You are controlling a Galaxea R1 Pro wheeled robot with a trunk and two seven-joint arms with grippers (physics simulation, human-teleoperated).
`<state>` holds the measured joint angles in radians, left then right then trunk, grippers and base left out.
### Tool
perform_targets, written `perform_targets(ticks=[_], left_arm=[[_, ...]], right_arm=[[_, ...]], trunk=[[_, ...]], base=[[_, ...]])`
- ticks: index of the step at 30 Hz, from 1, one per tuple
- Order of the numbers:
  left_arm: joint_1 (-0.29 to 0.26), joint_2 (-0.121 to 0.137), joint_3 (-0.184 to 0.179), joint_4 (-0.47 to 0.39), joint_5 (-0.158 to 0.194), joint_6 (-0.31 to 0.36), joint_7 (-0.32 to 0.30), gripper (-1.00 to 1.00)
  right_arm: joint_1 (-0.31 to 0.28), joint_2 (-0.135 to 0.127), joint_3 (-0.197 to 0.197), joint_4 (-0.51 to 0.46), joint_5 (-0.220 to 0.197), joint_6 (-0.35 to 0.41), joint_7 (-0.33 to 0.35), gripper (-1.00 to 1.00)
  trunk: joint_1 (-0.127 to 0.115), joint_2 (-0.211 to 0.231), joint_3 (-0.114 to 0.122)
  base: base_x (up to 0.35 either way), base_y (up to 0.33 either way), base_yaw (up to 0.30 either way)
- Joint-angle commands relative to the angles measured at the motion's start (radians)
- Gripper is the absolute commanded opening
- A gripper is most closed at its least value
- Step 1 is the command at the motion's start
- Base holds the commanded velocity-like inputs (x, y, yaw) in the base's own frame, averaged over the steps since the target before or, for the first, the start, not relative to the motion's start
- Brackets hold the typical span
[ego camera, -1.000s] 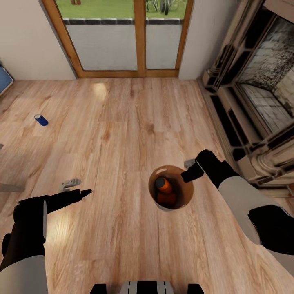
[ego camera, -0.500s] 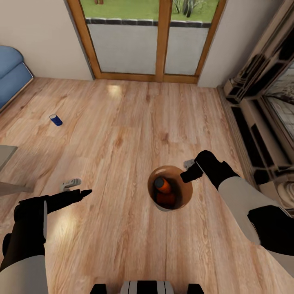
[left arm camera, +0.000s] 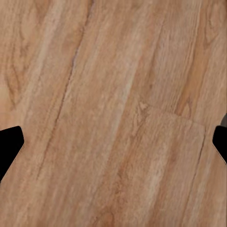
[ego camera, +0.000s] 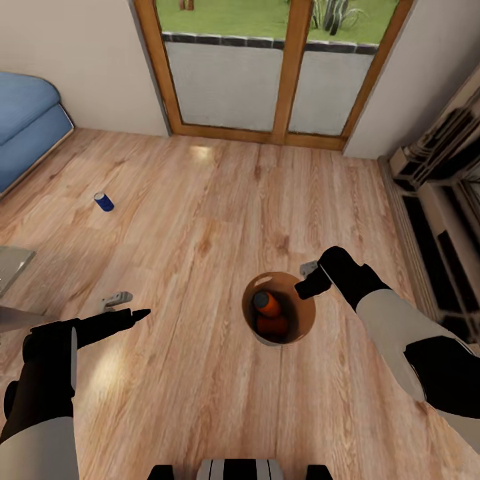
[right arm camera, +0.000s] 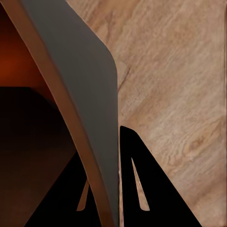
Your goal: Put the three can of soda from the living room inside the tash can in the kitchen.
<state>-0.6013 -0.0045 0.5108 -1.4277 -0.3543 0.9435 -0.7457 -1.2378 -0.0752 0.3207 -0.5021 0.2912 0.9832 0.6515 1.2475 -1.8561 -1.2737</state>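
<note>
- The bin (ego camera: 280, 331) hangs in front of the robot over the wood floor (ego camera: 220, 200), held by its rim at the right side.
- The right gripper (ego camera: 309, 280) pinches that rim. In the right wrist view one finger (right arm camera: 142, 189) lies outside the bin's (right arm camera: 80, 80) grey wall and the other sits inside against the brown lining, with the wall between them.
- Two orange cans lie inside the bin. The upper orange can (ego camera: 268, 304) is tilted, its dark top end toward the window side. The lower can (ego camera: 272, 325) lies under it, partly covered.
- The blue can (ego camera: 103, 201) stands upright on the floor, well apart from the bin, off to the robot's left and farther ahead, near the blue sofa (ego camera: 30, 127).
- The left gripper (ego camera: 123, 308) hangs over bare floor, holding nothing. In the left wrist view its two dark fingers (left arm camera: 10, 144) sit at opposite edges of the frame, spread wide, with only floor planks (left arm camera: 113, 113) between them.
- A glazed door (ego camera: 277, 73) with a wooden frame stands in the far wall, with grass beyond the glass.
- A dark-and-pale fireplace surround (ego camera: 440, 193) runs along the robot's right.
- A grey tabletop corner (ego camera: 12, 263) shows at the left edge of the head view.
</note>
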Motion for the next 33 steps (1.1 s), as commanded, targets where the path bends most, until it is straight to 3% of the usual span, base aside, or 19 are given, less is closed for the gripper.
perform_targets(ticks=[1,33], left_arm=[[0.0,0.0,0.0,0.0,0.0,0.0,0.0,1.0],[0.0,-0.001,0.0,-0.001,0.0,-0.003,0.0,1.0]], right_arm=[[0.002,0.0,-0.003,0.0,-0.034,0.011,0.005,-1.0],[0.026,0.005,0.001,-0.005,-0.033,0.009,0.005,-1.0]], trunk=[[0.0,0.0,0.001],[0.0,0.0,0.024]], base=[[0.319,-0.142,0.222],[0.305,-0.172,0.222]])
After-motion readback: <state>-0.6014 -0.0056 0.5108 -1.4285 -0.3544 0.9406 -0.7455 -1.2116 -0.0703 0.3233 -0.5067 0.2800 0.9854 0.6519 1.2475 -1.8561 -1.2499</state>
